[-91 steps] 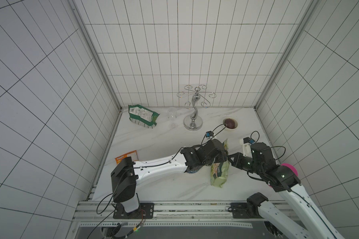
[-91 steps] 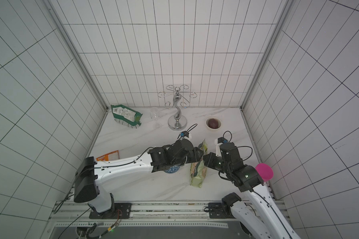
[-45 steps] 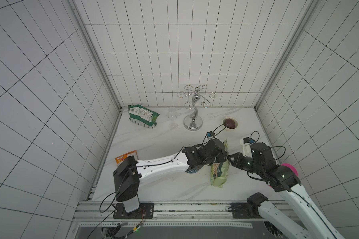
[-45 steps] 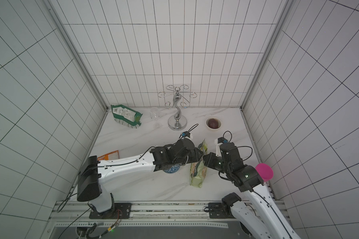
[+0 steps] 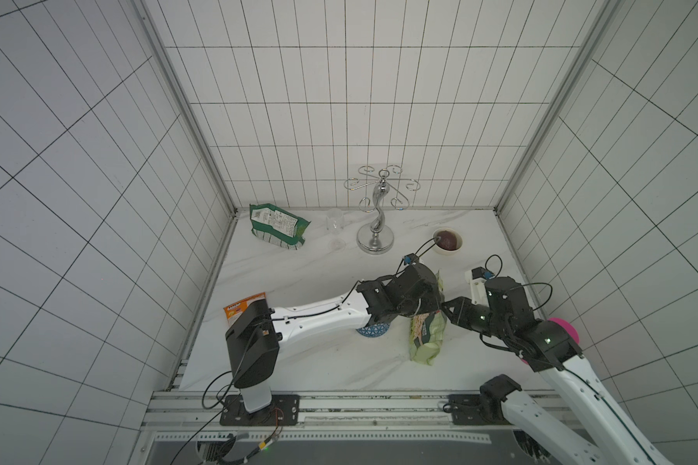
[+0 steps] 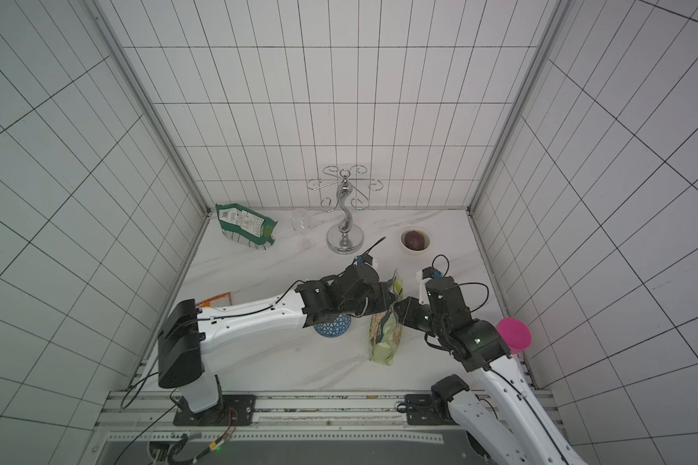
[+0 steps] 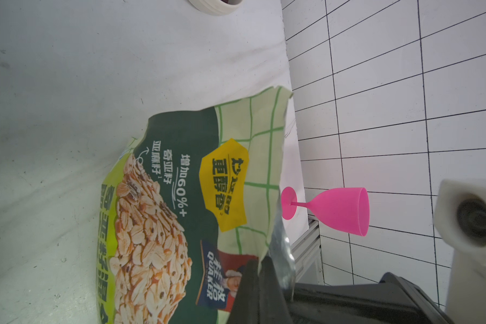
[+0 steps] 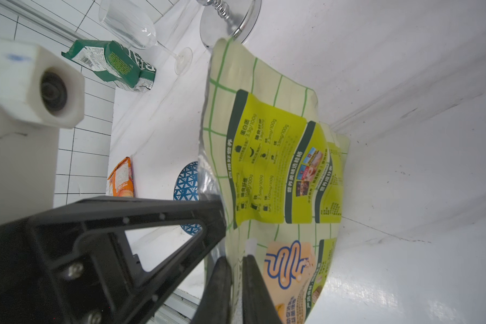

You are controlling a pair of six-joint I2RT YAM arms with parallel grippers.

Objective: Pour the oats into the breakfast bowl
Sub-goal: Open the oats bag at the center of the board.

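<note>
The oats bag point(image 5: 428, 334), pale yellow-green with a dark green front panel point(image 7: 180, 196), stands upright right of the table's middle in both top views. My left gripper point(image 7: 260, 259) is shut on the front wall at the bag's top edge. From the opposite side my right gripper point(image 8: 237, 256) straddles the back wall point(image 8: 278, 157) with its jaws a little apart. The two grippers meet at the bag's mouth point(image 6: 395, 304). No loose oats show. The breakfast bowl point(image 6: 333, 325), blue with white triangles, sits left of the bag, half hidden under my left arm.
At the back stand a white bowl point(image 5: 458, 247) holding a dark brown object, a silver hook stand point(image 5: 375, 237), a clear glass point(image 5: 335, 225) and a dark green bag point(image 5: 277, 225). An orange packet point(image 5: 242, 310) lies at the left edge. A pink goblet point(image 6: 512, 336) stands behind my right arm.
My left gripper has closed onto the bag's top edge. The right gripper's jaws have parted slightly. The bag and bowl have stayed put.
</note>
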